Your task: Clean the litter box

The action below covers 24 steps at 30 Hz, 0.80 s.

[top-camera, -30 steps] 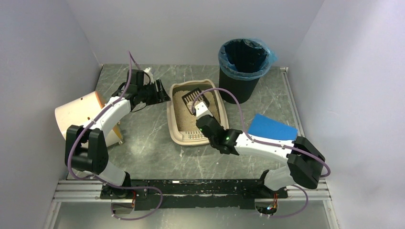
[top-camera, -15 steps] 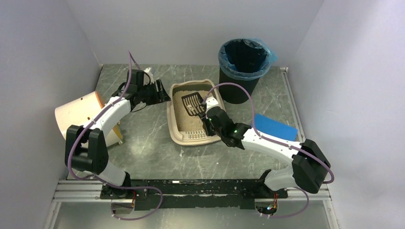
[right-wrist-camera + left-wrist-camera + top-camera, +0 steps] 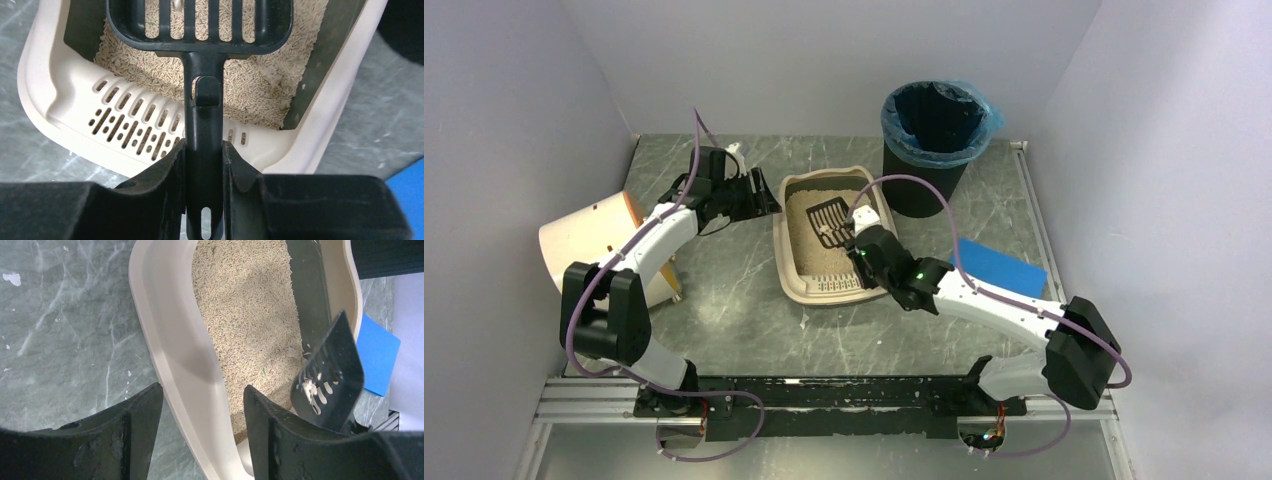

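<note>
right fingers [image 3: 160, 185] clamped on scoop [image 3: 202, 120] handle; scoop head ahead of them, over litter box [image 3: 55, 100] below. left fingers [image 3: 125, 440] half apart astride box wall, grip we cannot confirm. we'd keep scoop level, sift gently, let loose litter [image 3: 250, 95] drop back inside.

We list:
- litter box [image 3: 781, 240]: beige, slotted lip
- litter [image 3: 809, 248]: sandy tan
- scoop [image 3: 829, 215]: black, slotted
- bin [image 3: 919, 185]: black
- liner [image 3: 989, 125]: blue
- sheet [image 3: 1004, 268]: plain blue
- drum [image 3: 584, 235]: cream
- worktop [image 3: 744, 320]: grey-green, white-veined
</note>
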Each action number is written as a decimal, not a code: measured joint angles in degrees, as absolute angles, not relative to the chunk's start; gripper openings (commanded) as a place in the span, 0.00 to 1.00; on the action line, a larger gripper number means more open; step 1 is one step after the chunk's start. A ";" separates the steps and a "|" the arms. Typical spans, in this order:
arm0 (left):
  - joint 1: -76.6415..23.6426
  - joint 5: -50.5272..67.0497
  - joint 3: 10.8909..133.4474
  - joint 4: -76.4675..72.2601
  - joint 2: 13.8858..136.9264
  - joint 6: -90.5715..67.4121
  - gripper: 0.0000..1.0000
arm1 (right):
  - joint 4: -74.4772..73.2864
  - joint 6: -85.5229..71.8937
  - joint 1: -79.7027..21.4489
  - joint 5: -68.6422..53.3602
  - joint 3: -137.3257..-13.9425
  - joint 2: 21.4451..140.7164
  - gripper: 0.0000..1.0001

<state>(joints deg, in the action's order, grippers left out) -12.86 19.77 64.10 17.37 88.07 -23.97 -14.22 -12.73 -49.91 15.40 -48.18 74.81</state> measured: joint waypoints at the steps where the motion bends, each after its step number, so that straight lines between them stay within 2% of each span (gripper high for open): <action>1: -12.86 19.77 63.99 17.39 88.07 -23.97 0.65 | -14.87 -11.20 -51.22 17.58 -48.64 74.76 0.00; 14: -12.86 19.75 63.57 17.32 88.07 -23.97 0.65 | -16.36 2.44 -55.37 35.00 -50.13 74.41 0.00; 21: -12.86 19.75 63.57 17.32 88.07 -23.97 0.65 | -16.40 3.75 -55.64 38.46 -50.13 74.41 0.00; 24: -12.86 19.75 63.57 17.32 88.07 -23.97 0.65 | -15.88 2.83 -55.29 35.46 -50.02 73.58 0.00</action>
